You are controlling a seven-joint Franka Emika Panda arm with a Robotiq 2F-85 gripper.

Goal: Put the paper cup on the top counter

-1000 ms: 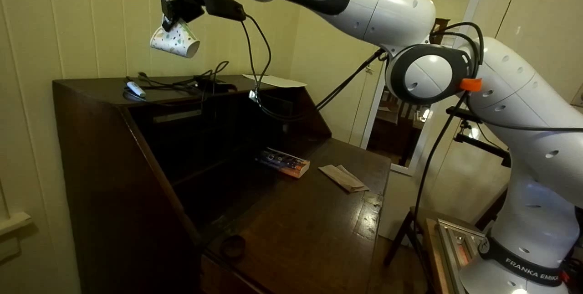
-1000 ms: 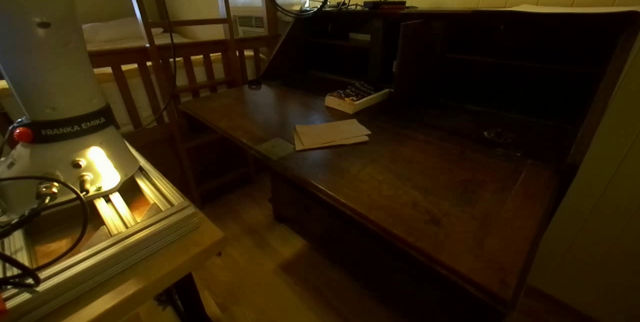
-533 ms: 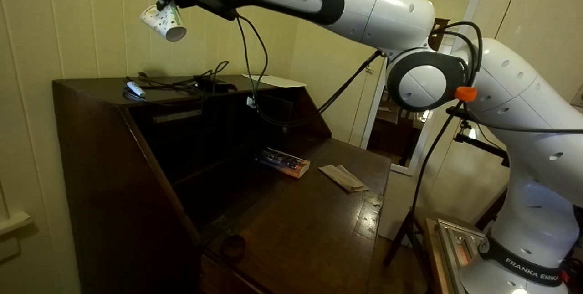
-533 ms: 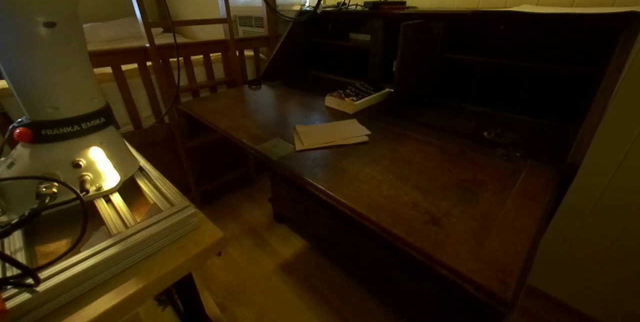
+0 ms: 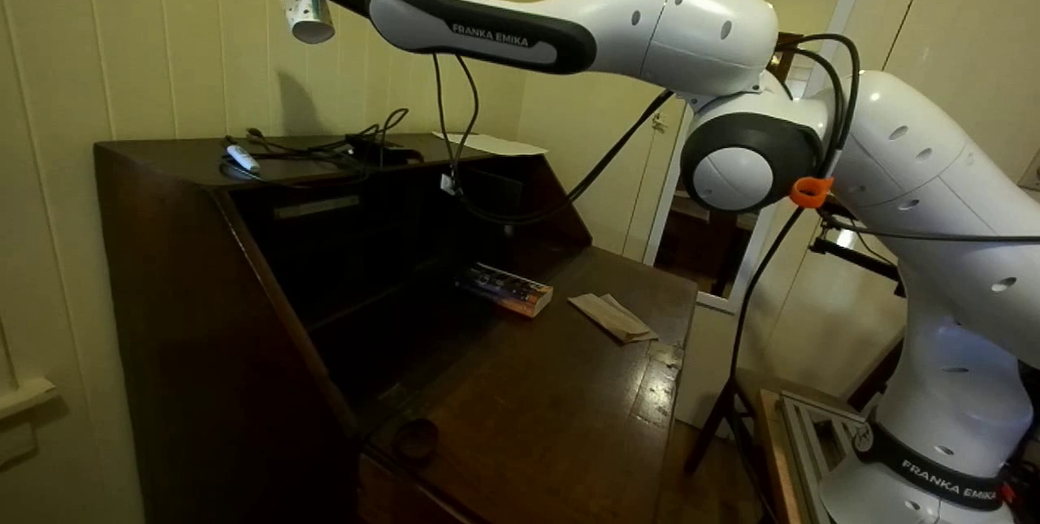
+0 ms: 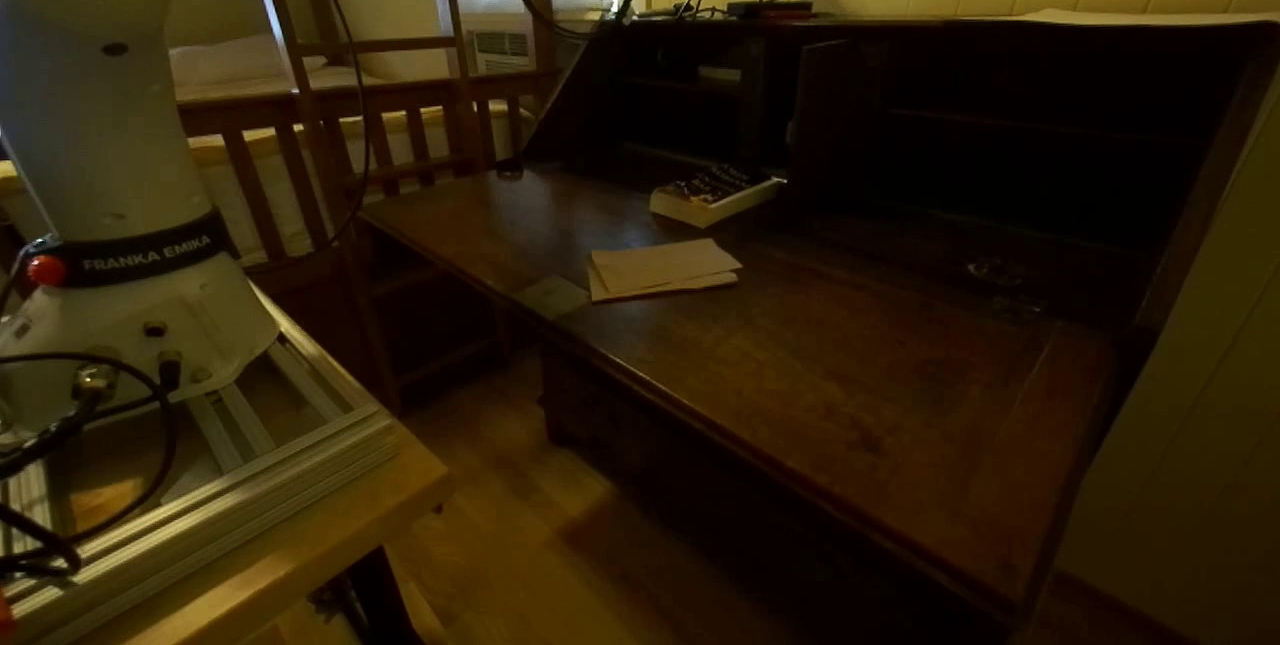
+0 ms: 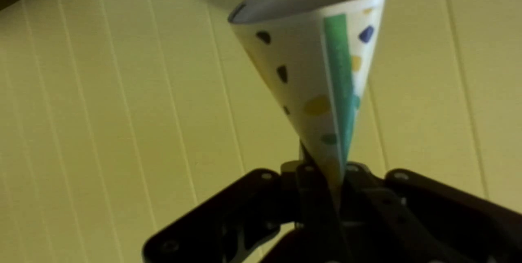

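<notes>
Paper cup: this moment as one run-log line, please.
gripper: pinching paper cup | pose: midair, mouth angled downward, clear of top counter | placement: pending

I record the paper cup [image 7: 316, 75] as white, green-striped, flecked blue, yellow and black; my pincer [image 7: 329, 173], black; the top counter [image 5: 172, 153], dark brown; the wall [image 5: 191, 36], yellow.
</notes>
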